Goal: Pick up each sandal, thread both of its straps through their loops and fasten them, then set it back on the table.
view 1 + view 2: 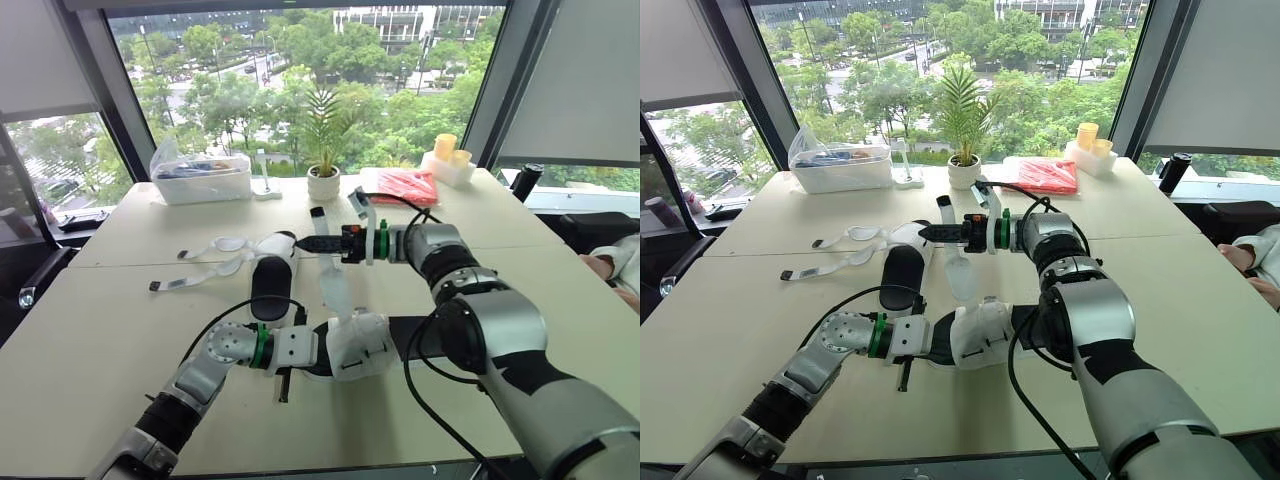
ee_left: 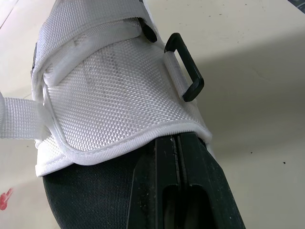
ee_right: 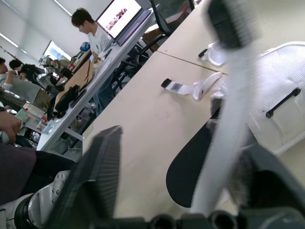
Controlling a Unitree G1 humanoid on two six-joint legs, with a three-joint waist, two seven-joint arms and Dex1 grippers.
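Near the middle of the table (image 1: 120,330), the left gripper (image 2: 178,143) has its jaws pressed together on the sandal (image 1: 360,345). Its wrist view shows the black loop (image 2: 187,67) up close. The wrist view of the right gripper (image 1: 318,243) shows spread jaws, with the raised strap (image 3: 224,119) beside one finger.

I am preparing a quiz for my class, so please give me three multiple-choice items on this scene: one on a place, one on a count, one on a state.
1. Where is the plant? A. at the table's far edge B. on the floor C. on a chair
2. How many sandals are there? A. one B. two C. three
3. How are the far sandal's straps? A. fastened B. lying loose on the table C. cut off

Answers: 1 A, its pot stands at the far edge; 2 B, there is a near sandal and the far sandal; 3 B, both straps lie spread flat beside it.
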